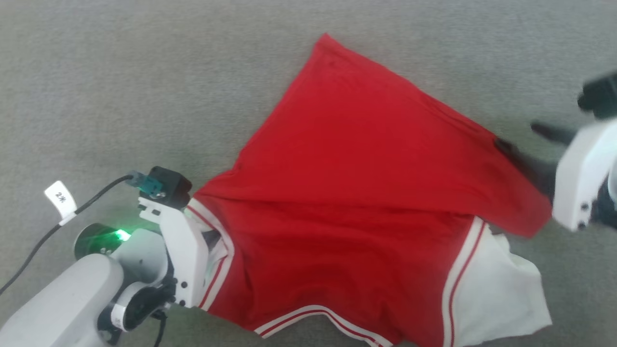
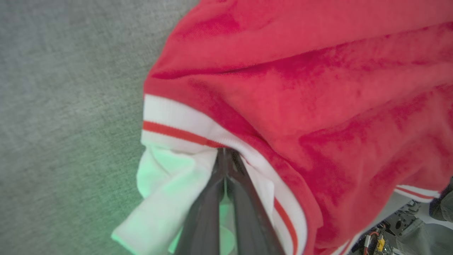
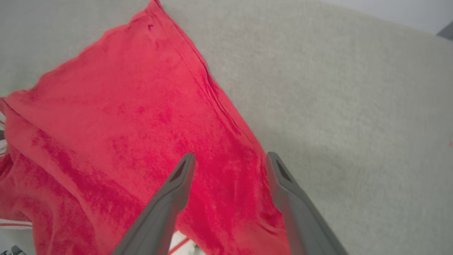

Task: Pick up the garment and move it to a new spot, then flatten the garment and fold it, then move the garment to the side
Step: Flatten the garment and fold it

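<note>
The garment (image 1: 356, 193) lies on the grey surface with its plain red back up, a red flap folded over towards the near side. White sleeves with red-white striped trim stick out at the lower left and lower right. My left gripper (image 2: 225, 153) is shut on the striped trim and white sleeve at the garment's left edge (image 2: 184, 134). In the head view its fingertips are hidden by the cloth. My right gripper (image 1: 516, 135) is blurred at the garment's right edge. It stands open (image 3: 230, 159) over the red hem, and nothing is between its fingers.
Grey felt-like surface (image 1: 120, 96) stretches all around the garment, with free room at the far side and left. A black cable with a white tag (image 1: 60, 197) runs to my left wrist. Some equipment on the floor (image 2: 407, 230) shows past the cloth's edge.
</note>
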{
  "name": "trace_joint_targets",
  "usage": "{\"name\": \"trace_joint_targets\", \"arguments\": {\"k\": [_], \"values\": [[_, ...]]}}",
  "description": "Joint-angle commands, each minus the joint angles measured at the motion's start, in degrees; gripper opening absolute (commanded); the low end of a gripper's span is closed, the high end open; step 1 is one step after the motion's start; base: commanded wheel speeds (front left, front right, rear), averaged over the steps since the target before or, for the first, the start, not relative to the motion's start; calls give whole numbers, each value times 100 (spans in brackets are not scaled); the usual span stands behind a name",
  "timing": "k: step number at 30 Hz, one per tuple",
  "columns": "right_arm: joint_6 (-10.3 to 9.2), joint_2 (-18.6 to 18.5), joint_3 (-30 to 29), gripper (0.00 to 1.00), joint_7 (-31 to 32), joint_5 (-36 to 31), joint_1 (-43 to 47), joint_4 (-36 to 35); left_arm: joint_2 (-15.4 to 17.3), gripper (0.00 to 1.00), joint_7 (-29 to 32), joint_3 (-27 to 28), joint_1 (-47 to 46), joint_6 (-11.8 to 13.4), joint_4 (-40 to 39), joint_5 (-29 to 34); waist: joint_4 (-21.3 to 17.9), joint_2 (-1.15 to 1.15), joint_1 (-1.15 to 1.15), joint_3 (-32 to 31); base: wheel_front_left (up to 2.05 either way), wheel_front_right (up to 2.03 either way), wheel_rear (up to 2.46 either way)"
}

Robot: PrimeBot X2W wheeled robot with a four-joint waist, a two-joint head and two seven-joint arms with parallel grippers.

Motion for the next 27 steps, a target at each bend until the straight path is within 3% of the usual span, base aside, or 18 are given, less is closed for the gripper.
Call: {"name": "trace_joint_targets", "arguments": {"k": [1,6,15,27], "values": [[2,38,25,100,-13,-7,-126,21,-44,0,34,-107,31,-31,53,8,76,0,0,22,0,0,0],[2,136,570,100,-153,-81,-1165,506,-220,0,2,-222,-95,-130,110,87,391,0,0,116,0,0,0],[2,270,2044,100,-994,-119,-3265,2873,-789,0,-122,-488,-524,-463,434,237,1157,0,0,406,0,0,0],[1,327,3654,100,-1200,174,-4335,5557,-1369,0,-333,-719,-960,-933,1157,319,1835,0,0,652,0,0,0]]}}
